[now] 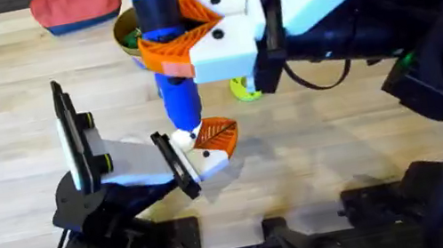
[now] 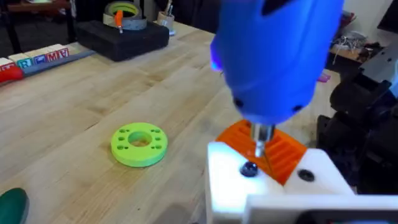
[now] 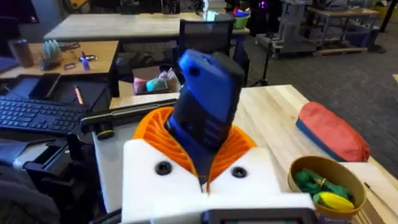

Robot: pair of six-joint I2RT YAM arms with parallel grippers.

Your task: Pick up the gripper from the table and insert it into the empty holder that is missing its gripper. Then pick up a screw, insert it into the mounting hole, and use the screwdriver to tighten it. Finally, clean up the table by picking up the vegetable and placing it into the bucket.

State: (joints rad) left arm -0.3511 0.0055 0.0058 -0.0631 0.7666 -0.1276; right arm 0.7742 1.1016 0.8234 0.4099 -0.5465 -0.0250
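The right gripper (image 1: 190, 44) holds the screwdriver (image 1: 166, 52) straight up so its bit is just above and beside the screw in the orange gripper (image 1: 216, 134) on the left arm's holder (image 2: 249, 186); left gripper: cannot tell

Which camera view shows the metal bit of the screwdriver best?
The left wrist view: the bit shows close, pointing down at the orange gripper. In the overhead view the blue screwdriver hides its bit. The right wrist view shows the blue body.
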